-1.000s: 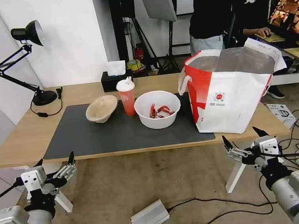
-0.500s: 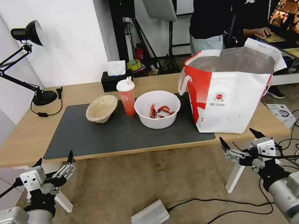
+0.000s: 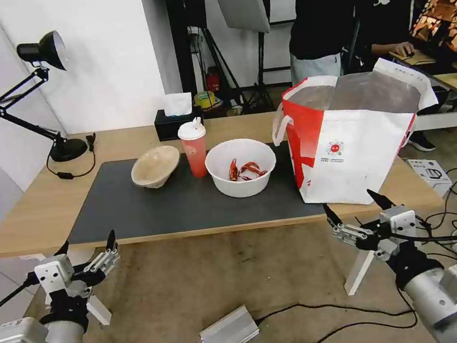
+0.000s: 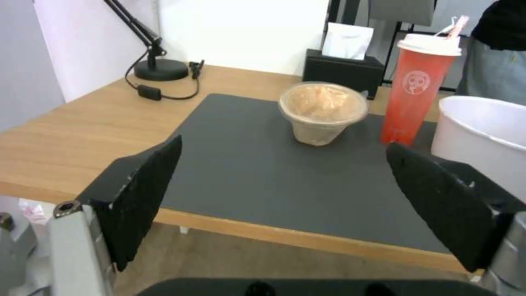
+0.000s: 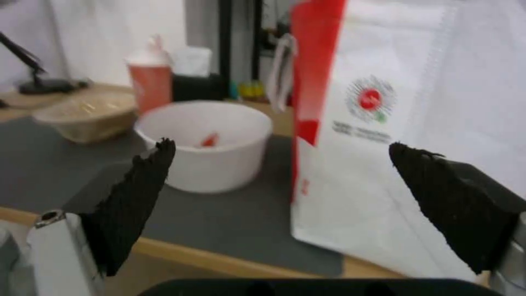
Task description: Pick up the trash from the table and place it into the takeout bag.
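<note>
Holding both the left gripper (image 3: pixel 86 248) and right gripper (image 3: pixel 353 207) wide open below the table (image 3: pixel 35 210) edge, we judge the approach begun; next calls for reaching the crayfish bowl (image 3: pixel 241 166).

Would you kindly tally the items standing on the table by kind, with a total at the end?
Bowls: 2, a white plastic bowl with crayfish shells and a beige paper-pulp bowl
Drink cups: 1, the red cup
Takeout bags: 1
Tissue boxes: 1
Desk lamps: 1
Desk mats: 1
Total: 7
</note>
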Tool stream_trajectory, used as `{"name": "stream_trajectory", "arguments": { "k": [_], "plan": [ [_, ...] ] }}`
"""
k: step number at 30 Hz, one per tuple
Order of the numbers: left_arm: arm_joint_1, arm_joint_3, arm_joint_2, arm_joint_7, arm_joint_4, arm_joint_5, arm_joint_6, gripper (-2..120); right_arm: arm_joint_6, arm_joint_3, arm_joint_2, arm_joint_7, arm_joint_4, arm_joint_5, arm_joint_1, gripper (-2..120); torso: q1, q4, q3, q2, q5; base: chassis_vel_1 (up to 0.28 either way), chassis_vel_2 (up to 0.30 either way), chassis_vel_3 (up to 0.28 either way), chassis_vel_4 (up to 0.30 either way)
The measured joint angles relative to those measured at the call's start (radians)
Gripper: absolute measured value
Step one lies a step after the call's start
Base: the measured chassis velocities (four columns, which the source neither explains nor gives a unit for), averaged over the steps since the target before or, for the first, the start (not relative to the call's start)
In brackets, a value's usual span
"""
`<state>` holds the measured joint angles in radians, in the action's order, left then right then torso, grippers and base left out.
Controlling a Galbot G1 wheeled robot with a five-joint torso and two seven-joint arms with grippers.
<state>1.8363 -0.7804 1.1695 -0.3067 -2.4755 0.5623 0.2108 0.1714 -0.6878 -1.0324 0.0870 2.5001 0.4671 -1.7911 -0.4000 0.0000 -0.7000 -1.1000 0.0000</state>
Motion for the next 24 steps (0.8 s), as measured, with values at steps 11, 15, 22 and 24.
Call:
{"name": "stream_trajectory", "arguments": {
  "k": [11, 15, 22, 24],
  "plan": [
    [0.006, 0.000, 0.005, 0.002, -0.013, 0.001, 0.000, 100, -0.078, 0.006, 0.143, -0.100, 0.000, 0.164, 0.084, 100, 0.000, 0.0000, 0.000, 0.000, 0.0002, 0.000, 0.000, 0.000, 0.000],
    [0.008, 0.001, 0.011, 0.004, -0.016, 0.001, 0.000, 100, -0.078, 0.010, 0.209, -0.128, 0.000, 0.223, 0.128, 100, 0.000, 0.0000, 0.000, 0.000, 0.0001, 0.000, 0.000, 0.000, 0.000],
    [0.011, 0.005, 0.023, 0.009, -0.023, -0.003, 0.000, 100, -0.053, 0.031, 0.327, -0.157, -0.033, 0.361, 0.269, 100, 0.000, 0.0000, 0.000, 0.000, 0.0001, 0.000, 0.000, 0.000, 0.000],
    [0.011, 0.005, 0.025, 0.009, -0.024, -0.004, 0.001, 100, -0.043, 0.039, 0.348, -0.157, -0.045, 0.384, 0.303, 100, 0.000, 0.0000, 0.000, 0.000, 0.0001, 0.000, 0.000, 0.000, 0.000]
  ]
}}
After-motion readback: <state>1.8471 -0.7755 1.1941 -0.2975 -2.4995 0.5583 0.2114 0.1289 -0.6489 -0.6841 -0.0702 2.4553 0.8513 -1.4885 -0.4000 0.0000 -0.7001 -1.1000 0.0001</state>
